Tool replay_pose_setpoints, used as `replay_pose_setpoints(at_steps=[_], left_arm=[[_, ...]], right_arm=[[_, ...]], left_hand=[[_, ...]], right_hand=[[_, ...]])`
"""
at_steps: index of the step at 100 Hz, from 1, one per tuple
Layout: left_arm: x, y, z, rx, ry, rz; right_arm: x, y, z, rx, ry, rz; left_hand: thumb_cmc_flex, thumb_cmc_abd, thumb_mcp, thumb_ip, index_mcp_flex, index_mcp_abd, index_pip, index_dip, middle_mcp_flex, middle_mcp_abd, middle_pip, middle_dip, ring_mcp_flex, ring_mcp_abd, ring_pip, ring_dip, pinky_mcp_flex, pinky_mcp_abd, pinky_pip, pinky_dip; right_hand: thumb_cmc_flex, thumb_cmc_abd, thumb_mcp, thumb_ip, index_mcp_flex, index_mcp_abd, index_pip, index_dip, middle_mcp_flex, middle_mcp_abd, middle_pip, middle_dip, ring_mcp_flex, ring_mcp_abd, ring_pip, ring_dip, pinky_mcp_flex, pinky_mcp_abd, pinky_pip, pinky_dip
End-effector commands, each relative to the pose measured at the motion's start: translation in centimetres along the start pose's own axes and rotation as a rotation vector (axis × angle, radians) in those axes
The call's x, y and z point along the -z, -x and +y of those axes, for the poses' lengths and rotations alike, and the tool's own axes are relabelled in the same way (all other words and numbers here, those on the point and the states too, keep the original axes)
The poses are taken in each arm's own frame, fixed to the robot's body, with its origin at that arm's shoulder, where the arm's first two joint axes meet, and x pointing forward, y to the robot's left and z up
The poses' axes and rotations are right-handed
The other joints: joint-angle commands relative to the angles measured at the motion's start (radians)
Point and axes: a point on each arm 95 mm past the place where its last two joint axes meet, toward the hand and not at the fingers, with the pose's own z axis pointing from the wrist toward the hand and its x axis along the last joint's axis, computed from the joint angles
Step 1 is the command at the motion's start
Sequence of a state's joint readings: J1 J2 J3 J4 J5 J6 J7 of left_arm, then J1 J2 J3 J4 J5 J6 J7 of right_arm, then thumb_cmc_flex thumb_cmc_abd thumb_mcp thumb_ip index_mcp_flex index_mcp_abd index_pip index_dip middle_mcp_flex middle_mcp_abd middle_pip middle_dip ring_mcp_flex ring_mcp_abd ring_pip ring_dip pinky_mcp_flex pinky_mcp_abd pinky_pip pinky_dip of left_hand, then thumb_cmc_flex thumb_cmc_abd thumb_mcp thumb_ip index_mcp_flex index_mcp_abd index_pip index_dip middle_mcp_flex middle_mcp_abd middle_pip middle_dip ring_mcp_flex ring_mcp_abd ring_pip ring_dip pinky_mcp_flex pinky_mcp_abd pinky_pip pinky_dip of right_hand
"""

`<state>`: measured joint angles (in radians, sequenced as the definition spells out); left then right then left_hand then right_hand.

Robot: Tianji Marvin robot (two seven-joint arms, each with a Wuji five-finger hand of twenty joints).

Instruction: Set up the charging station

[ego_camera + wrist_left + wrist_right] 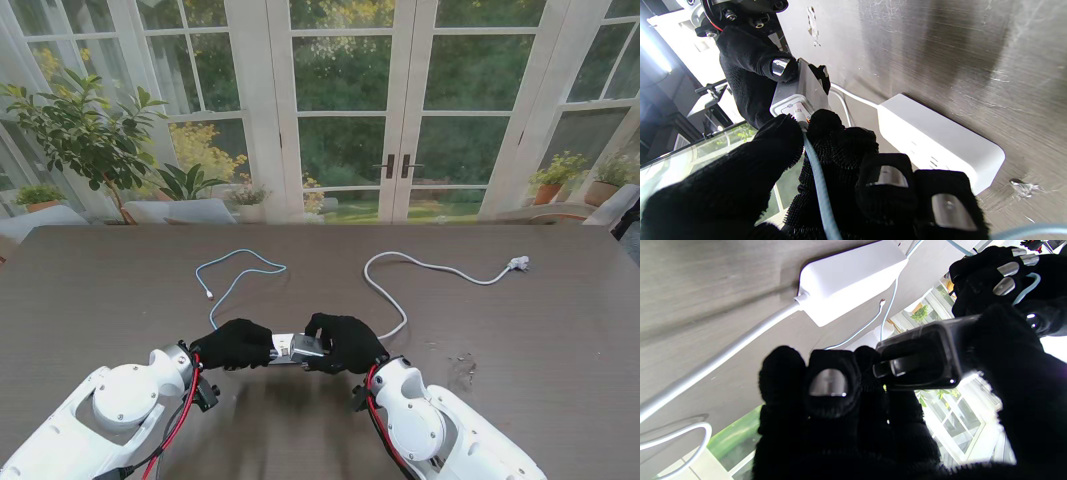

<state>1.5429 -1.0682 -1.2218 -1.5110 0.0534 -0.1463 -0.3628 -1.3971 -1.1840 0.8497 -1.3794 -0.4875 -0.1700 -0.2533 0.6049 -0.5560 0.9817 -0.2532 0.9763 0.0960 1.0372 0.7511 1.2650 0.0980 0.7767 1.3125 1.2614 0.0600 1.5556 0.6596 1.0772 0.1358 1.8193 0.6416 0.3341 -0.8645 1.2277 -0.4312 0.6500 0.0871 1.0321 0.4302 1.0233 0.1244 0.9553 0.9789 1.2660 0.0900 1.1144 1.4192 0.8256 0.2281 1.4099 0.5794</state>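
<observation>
Both hands meet over the table top. Right hand (345, 342) clamps the charger brick (796, 96) steady; left hand (232, 344) pinches the blue cable (818, 180) plug at its port. Power strip (937, 140) lies just beyond the fingers.

Obstacles beyond power strip (940, 140): blue cable (238, 275) loop far-left, white cord (420, 270) far-right; bare table (560, 340) right of it.

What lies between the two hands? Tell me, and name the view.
A grey charger, held by the right hand, meeting the cable plug pinched by the left hand. The stand view shows it; the left wrist view shows the plug.
</observation>
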Motion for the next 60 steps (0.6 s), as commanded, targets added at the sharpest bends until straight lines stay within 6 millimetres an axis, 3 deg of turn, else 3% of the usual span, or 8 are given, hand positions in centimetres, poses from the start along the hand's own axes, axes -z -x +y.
replay_pose_setpoints(at_steps=[1,60], left_arm=[[-0.06,-0.03,0.25,0.009,0.021,0.0],[-0.19,0.08,0.14,0.054,0.021,0.005]], right_arm=[[-0.05,-0.27,-0.35,0.0,-0.009,0.014],[-0.01,-0.5,-0.55,0.078,0.058,0.082]], left_hand=[[-0.01,0.038,0.052,-0.033,-0.001,0.033,0.046,0.025,0.009,0.034,0.019,0.009,0.014,-0.068,0.063,0.01,0.014,-0.047,0.239,0.008],[-0.009,0.038,0.046,-0.029,0.002,0.03,0.042,0.026,0.011,0.029,0.021,0.009,0.015,-0.108,0.105,0.019,0.019,-0.082,0.275,0.017]], right_hand=[[0.115,0.103,0.178,0.063,0.049,-0.184,0.385,0.063,0.065,-0.114,0.062,0.003,0.044,-0.03,0.022,-0.745,0.014,-0.027,0.044,0.005],[0.105,0.098,0.187,0.058,0.049,-0.196,0.396,0.05,0.069,-0.122,0.068,-0.002,0.049,-0.042,0.023,-0.745,0.022,-0.039,0.043,0.001]])
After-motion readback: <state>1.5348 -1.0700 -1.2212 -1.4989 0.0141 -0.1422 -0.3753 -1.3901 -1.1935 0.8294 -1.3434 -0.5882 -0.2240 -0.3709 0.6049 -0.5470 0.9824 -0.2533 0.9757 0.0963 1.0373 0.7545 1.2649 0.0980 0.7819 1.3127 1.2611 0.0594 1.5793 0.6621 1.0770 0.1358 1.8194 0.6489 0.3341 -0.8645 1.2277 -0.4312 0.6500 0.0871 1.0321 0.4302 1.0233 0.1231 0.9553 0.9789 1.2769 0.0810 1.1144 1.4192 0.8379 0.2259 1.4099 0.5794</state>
